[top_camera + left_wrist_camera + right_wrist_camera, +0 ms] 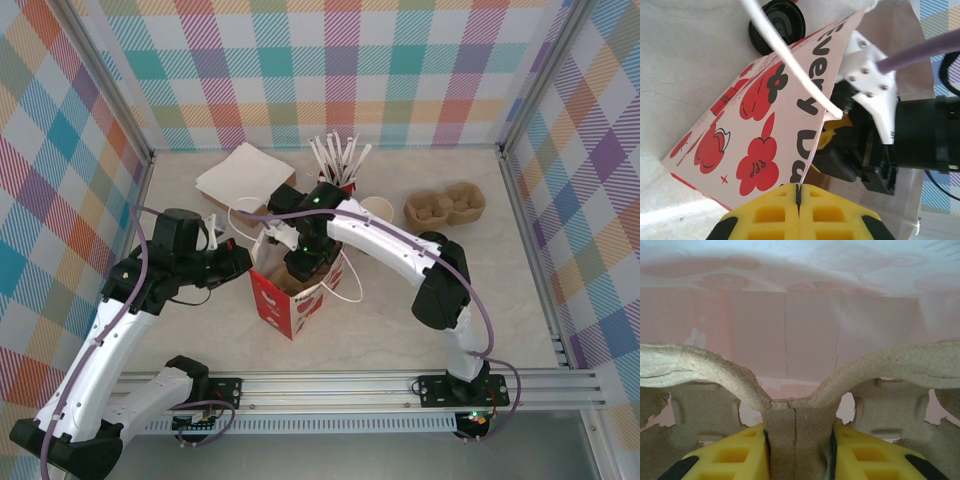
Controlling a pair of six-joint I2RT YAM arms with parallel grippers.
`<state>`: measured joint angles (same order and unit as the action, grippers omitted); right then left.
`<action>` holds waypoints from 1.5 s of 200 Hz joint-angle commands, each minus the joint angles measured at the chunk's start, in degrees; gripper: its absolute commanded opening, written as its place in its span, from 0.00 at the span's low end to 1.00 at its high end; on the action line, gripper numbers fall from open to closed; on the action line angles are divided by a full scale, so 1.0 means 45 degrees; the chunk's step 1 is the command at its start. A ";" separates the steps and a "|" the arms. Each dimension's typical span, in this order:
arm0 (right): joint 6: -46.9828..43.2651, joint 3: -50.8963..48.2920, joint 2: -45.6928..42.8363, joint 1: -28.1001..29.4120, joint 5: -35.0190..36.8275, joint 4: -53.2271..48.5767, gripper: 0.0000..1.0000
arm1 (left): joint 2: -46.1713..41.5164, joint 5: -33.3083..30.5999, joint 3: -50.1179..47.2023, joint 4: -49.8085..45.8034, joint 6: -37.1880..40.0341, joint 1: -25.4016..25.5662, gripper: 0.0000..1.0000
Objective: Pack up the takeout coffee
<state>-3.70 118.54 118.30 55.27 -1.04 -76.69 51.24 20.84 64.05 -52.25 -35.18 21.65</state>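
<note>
Near the centre of the top view, a paper bag (290, 300) printed with red flowers stood open on the table (390, 325). The left arm (105, 335) reached in from the lower left. Its jaws were pressed together on the bag's rim. At the bottom of the left wrist view, the two yellow fingers (770, 215) met with the paper edge pinched in the seam between them. A white bag handle (790, 65) crossed that view diagonally.

The right arm (390, 240) arched over from the right, with its jaws down inside the bag's mouth. In the right wrist view they were clamped on the middle rib of a pulp cup carrier (700, 367). The carrier's two arms spread left and right above the yellow fingers (725, 457), with the bag's pale pink inner wall behind.

An open paper cup (377, 208), white inside, stood on the table to the right of a red cup of white sticks (338, 165). It was just beside a second pulp carrier (445, 207) toward the upper right. A black lid (777, 25) lay on the table beyond the bag, in the upper left of the left wrist view. A flat white piece of paper (245, 172) lay to the left of the red cup.
</note>
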 commanded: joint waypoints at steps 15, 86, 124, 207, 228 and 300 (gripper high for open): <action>-0.0150 0.0046 0.0495 0.0133 0.0045 -0.0713 0.32 | -0.0241 -0.0311 -0.0074 0.0498 -0.0177 0.0111 0.04; -0.0914 -0.0317 0.0944 0.0155 -0.0002 -0.1023 0.34 | -0.0285 -0.0725 0.0053 0.0237 0.0025 0.0129 0.04; -0.0837 -0.0473 0.1240 0.0155 0.0018 -0.1060 0.34 | -0.0244 -0.0705 0.0179 0.0278 0.0035 0.0149 0.04; -0.0622 -0.0466 0.1413 0.0160 -0.0090 -0.0981 0.37 | -0.0176 -0.0719 0.0379 0.0190 0.0070 0.0169 0.03; -0.0554 -0.0333 0.1211 0.0160 -0.0236 -0.0909 0.40 | -0.0198 -0.0739 0.0376 0.0144 0.0086 0.0187 0.03; 0.0687 0.1232 -0.0082 -0.0056 0.0077 -0.0539 0.75 | -0.0309 -0.0757 0.0278 0.0029 0.0084 0.0286 0.03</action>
<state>-3.29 119.20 123.15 55.35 -0.84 -78.52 50.89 17.63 64.01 -52.34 -35.16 22.02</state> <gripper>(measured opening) 0.719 0.052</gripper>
